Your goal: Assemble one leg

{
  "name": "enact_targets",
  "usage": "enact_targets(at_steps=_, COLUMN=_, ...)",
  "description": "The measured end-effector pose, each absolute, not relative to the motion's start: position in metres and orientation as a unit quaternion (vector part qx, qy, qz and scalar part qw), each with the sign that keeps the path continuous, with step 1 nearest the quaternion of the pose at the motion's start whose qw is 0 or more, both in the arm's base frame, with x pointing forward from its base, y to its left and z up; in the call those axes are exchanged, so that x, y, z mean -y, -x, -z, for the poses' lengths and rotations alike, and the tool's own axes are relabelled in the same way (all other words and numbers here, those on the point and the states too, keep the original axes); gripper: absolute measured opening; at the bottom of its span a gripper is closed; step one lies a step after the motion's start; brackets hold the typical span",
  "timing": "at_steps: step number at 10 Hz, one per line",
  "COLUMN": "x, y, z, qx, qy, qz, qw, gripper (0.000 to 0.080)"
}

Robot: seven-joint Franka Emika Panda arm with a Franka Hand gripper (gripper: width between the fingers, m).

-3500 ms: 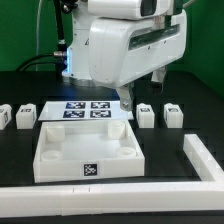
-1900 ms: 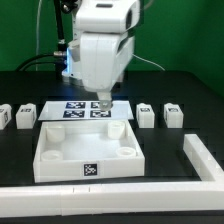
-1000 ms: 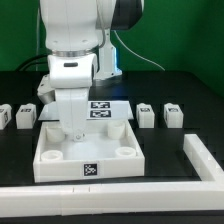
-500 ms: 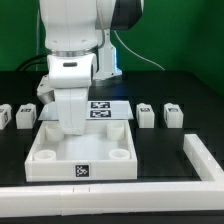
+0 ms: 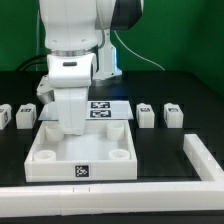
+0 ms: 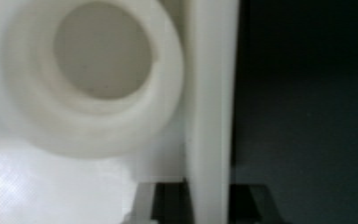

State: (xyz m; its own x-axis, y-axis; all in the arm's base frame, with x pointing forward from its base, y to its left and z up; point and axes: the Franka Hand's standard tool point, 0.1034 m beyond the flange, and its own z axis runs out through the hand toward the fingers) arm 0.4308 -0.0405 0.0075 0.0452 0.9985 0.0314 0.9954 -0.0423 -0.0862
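Four legs, small white blocks with tags, stand in a row: two at the exterior view's left (image 5: 5,116) (image 5: 27,115) and two at its right (image 5: 146,113) (image 5: 174,115). None is held. My gripper (image 5: 70,128) is down at the back left corner of the large white tray (image 5: 100,172). In the wrist view the tray's thin wall (image 6: 211,100) runs between my two dark fingers (image 6: 172,203), which press on it either side, so the gripper (image 6: 211,198) is shut on it. A round corner socket (image 6: 91,85) lies beside the wall.
The marker board (image 5: 108,108) lies behind the tray, partly hidden by my arm. A white L-shaped rail (image 5: 200,160) runs along the table's front and up the exterior view's right side.
My arm swung from the right to the left and came down on the tray's back left wall. The tray then slid left. Nothing moved in the last half second.
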Motion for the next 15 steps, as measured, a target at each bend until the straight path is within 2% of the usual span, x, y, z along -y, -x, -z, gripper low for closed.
enact_targets(at_steps=3, x=0.031, y=-0.443, z=-0.008, qx=0.705, qy=0.708, qz=-0.012, qw=0.042, gripper=0.0064)
enact_targets(at_steps=8, x=-0.047, y=-0.477, z=-0.008, qx=0.694, qy=0.718, qz=0.017, qw=0.05, gripper=0.0063)
enact_targets(at_steps=13, x=-0.051, y=-0.49, z=-0.007, qx=0.689, qy=0.722, qz=0.016, qw=0.055, gripper=0.0063)
enact_targets(at_steps=14, x=-0.051, y=-0.489, z=-0.006, qx=0.689, qy=0.722, qz=0.016, qw=0.055, gripper=0.0135)
enact_targets(at_steps=15, x=-0.051, y=-0.489, z=-0.006, qx=0.689, qy=0.723, qz=0.015, qw=0.056, gripper=0.0135)
